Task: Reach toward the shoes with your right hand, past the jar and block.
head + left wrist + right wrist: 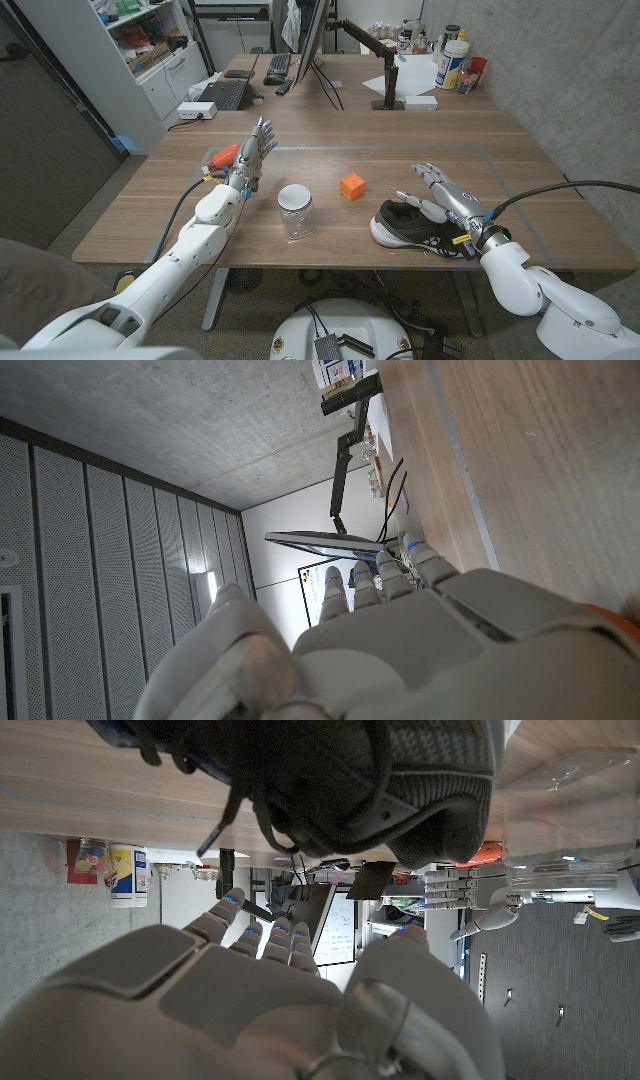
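In the head view your right hand [437, 192], fingers spread and holding nothing, hovers just above the black shoe [418, 226] on the table [520, 180], right of the jar [295, 208] and orange block [351, 185], while the right wrist view shows the shoe close beneath the hand [262, 933], so the reach looks nearly complete.

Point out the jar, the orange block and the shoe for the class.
jar [295, 211], head view, its clear side wall.
orange block [351, 186], head view, its top face.
shoe [412, 224], head view, its dark upper.
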Motion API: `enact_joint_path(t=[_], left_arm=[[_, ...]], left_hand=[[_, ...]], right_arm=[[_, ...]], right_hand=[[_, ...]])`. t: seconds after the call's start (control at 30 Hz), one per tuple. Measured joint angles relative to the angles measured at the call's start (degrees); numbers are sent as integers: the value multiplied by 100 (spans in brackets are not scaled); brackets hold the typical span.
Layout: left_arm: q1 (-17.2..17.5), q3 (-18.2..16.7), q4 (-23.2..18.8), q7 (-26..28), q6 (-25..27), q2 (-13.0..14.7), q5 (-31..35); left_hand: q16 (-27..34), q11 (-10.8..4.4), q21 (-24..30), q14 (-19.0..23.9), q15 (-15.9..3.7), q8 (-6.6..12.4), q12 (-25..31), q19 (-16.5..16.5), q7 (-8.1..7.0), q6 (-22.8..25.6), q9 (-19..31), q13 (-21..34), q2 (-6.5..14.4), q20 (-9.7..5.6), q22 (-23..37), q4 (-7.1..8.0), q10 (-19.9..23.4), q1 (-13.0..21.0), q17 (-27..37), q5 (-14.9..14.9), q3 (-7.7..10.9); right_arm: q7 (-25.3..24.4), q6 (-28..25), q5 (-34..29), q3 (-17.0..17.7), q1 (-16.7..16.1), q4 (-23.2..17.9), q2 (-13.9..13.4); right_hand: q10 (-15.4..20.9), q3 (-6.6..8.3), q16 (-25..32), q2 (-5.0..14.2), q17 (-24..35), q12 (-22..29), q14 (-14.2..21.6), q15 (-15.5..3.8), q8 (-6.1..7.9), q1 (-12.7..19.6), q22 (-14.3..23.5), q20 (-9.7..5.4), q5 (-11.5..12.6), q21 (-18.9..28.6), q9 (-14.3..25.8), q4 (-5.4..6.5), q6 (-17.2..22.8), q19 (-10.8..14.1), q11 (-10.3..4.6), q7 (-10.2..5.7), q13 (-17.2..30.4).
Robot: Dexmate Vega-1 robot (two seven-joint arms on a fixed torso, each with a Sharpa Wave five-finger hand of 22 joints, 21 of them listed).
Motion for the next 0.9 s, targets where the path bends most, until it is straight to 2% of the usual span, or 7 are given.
enact_joint_path(t=[0.9], left_arm=[[180, -37, -312, 159, 62, 102, 35]], left_hand=[[0, 0, 0, 0, 0, 0, 0, 0, 0, 0, 0, 0, 0, 0, 0, -25, 0, 0, 0, 0, -25]], right_arm=[[43, -26, 79, 177, -330, -84, -15]], right_hand=[[0, 24, 0, 0, -1, 44, 0, 0, 0, 0, 0, 0, 0, 0, 0, -24, 1, 0, 0, 0, 0]])
